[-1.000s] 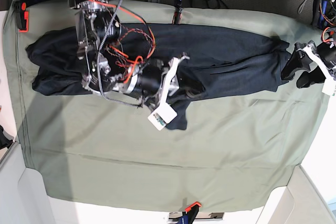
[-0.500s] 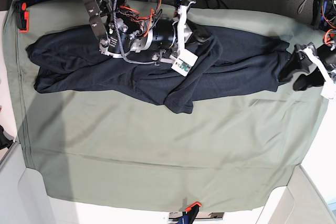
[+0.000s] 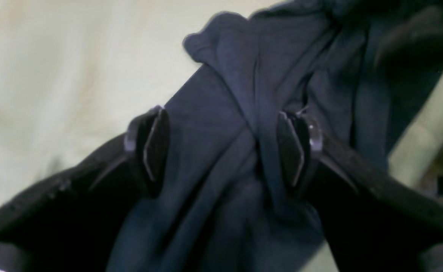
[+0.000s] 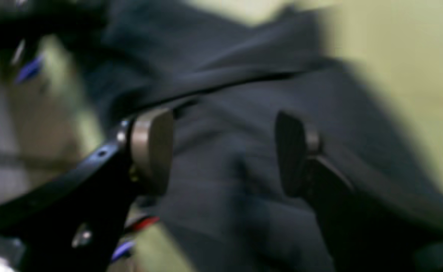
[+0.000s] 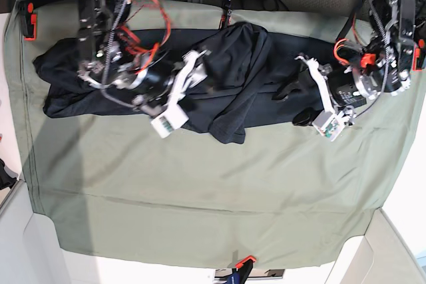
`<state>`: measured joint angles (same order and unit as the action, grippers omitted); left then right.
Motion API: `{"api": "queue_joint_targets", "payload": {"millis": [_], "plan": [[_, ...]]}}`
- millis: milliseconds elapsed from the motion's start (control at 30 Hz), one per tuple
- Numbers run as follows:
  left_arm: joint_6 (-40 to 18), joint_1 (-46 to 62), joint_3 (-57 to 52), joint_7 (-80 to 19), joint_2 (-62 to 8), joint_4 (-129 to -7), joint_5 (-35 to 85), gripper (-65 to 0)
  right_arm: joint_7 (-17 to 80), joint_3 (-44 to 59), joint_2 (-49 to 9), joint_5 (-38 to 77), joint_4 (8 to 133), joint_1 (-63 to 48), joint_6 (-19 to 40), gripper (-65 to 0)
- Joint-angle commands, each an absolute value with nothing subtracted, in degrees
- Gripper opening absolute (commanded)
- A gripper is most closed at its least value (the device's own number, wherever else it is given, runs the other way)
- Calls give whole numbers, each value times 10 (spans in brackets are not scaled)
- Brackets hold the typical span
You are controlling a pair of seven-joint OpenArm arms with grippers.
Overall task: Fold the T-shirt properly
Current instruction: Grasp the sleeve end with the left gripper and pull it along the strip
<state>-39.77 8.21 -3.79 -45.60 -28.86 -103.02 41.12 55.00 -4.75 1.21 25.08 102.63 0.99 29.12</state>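
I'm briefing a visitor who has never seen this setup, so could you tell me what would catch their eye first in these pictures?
First the T-shirt, a long dark band rumpled across the far half of the sage-green cloth sheet, with a flap bunched up near its middle. Next, the two arms over it: the right gripper sits open at the bunched middle, and the left gripper stands open over the shirt's end at the base view's right.

A robotics lab: clamped green cloth (image 5: 200,197) on a table, cables (image 5: 143,4) everywhere.

Sage-green cloth sheet (image 5: 200,197) covers table; cables behind
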Motion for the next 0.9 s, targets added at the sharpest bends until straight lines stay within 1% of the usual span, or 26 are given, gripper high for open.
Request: {"api": "queue_joint_targets", "payload": {"millis": [0, 167, 333, 433, 567, 733, 867], "plan": [[-400, 58, -31, -443, -292, -1021, 417, -188, 537, -25, 16, 260, 1036, 17, 291, -235], [-400, -23, 19, -443, -251, -947, 392, -188, 536, 103, 9, 283, 1036, 17, 291, -235], [-400, -65, 44, -443, -212, -873, 382, -188, 536, 169, -25, 310, 1036, 13, 291, -235], [-400, -68, 46, -435, -195, -849, 383, -188, 536, 181, -45, 310, 1034, 11, 291, -236], [-400, -68, 46, -434, -176, -846, 377, -188, 536, 181, -67, 311, 1033, 11, 291, -236], [-400, -67, 49, -432, -160, -844, 339, -188, 536, 181, -69, 311, 1032, 11, 291, -236], [-400, -65, 81, -409, -160, -842, 289, -189, 536, 181, -69, 311, 1032, 11, 291, -236]]}}
